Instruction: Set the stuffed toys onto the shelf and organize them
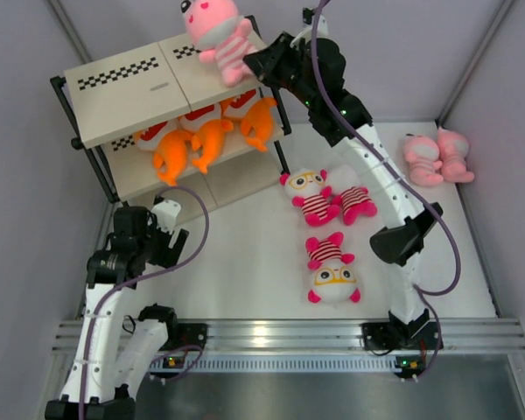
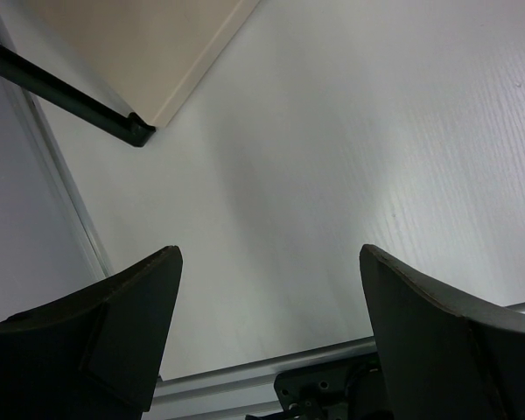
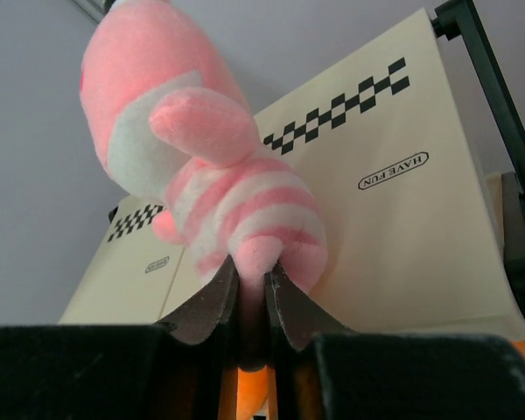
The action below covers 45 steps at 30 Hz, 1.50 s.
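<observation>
Currently, the task stood about one third complete: three orange toys (image 1: 206, 136) lay in a row on the middle tier of the shelf (image 1: 122, 96), and a fourth toy was at the point of placement. The right tool (image 3: 254, 289) was nearly closed, pinching the lower end of a pink striped toy (image 1: 217, 35) above the top board. This toy's long axis ran from the tool up and away, feet at the fingers and head toward the far left, tilted rather than upright. Five toys remained on the table (image 1: 245, 254): two pink toys (image 1: 437, 156) at the right and three white-headed toys in magenta-striped shirts (image 1: 313, 199) in the centre. The left tool (image 2: 269, 254) hung wide open and empty over the table near the shelf's lower corner.
</observation>
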Tool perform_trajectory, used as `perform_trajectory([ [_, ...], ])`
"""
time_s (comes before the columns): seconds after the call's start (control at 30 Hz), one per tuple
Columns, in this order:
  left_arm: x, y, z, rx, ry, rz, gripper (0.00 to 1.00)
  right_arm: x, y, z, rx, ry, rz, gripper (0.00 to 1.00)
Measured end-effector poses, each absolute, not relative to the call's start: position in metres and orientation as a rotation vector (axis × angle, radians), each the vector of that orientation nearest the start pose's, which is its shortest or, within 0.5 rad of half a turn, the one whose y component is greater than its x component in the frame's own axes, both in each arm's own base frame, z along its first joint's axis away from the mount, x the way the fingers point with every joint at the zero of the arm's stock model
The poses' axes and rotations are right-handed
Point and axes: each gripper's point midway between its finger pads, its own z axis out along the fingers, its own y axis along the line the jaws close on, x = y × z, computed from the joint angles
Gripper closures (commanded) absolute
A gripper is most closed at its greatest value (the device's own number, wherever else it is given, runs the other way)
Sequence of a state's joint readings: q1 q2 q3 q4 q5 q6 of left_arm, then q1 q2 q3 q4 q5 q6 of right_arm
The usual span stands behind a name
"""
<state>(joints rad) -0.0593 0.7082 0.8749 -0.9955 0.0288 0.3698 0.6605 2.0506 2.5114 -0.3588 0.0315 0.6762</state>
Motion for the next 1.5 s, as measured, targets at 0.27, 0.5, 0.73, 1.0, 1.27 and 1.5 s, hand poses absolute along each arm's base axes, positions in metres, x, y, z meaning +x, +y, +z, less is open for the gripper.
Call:
perform_trajectory([
  [0.27, 0.191, -0.002, 0.174, 0.532, 2.342, 0.108, 0.11, 0.452, 0.374, 0.503, 0.049, 1.558, 1.055, 0.48],
  [0.5, 0.191, -0.002, 0.174, 0.531, 2.342, 0.111, 0.11, 0.449, 0.358, 0.492, 0.049, 1.604, 1.012, 0.37],
  [0.73, 0.191, -0.001, 0.174, 0.529, 2.344, 0.118, 0.11, 0.422, 0.273, 0.507, 0.085, 1.602, 0.897, 0.31],
  [1.0, 0.191, -0.001, 0.174, 0.528, 2.343, 0.120, 0.11, 0.390, 0.017, 0.440, 0.531, 1.554, 0.530, 0.30],
  [1.27, 0.193, 0.005, 0.168, 0.530, 2.383, 0.157, 0.11, 0.409, -0.133, 0.220, 1.097, 1.807, 0.321, 0.16],
  [1.5, 0.197, 0.012, 0.159, 0.562, 2.444, 0.200, 0.11, 0.415, -0.171, 0.132, 1.288, 1.922, 0.274, 0.18],
])
